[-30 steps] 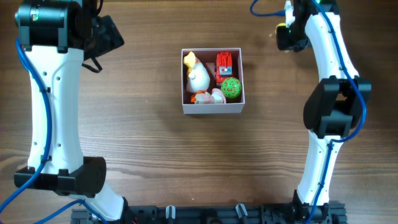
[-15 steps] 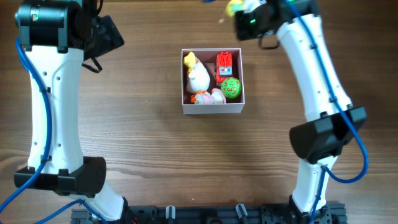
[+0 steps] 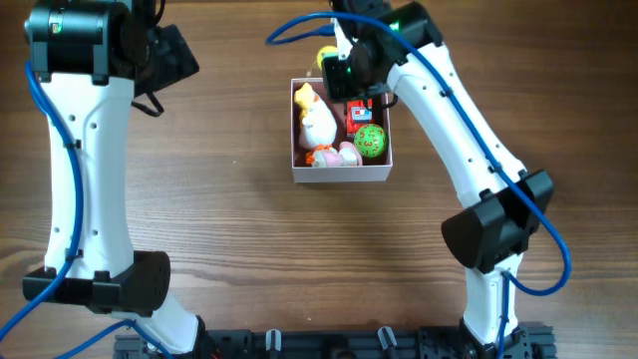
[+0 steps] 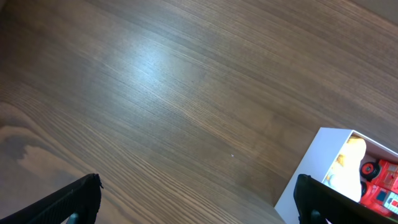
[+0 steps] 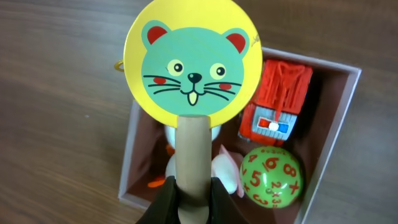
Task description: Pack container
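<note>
The container (image 3: 342, 176), a white square box with a dusty-pink inside, sits at the table's middle. It holds a white duck (image 3: 317, 121), a red truck (image 3: 359, 106), a green number ball (image 3: 370, 141) and a pink toy (image 3: 347, 153). My right gripper (image 5: 191, 186) is shut on the wooden handle of a yellow disc toy with a teal cat face (image 5: 189, 62). It hangs above the container's (image 5: 341, 118) far edge, over the duck. In the overhead view that toy (image 3: 326, 55) shows beside the right gripper (image 3: 347, 68). My left gripper (image 4: 196, 202) stands open over bare wood, left of the container (image 4: 311, 171).
The left arm (image 3: 80, 150) rises along the table's left side. The right arm (image 3: 469, 130) reaches diagonally from the front right to the container. A blue cable (image 3: 289, 25) loops near the right wrist.
My right arm has swung left from the table's far right corner to above the container's far edge, carrying the yellow cat toy. The left arm has not moved.
</note>
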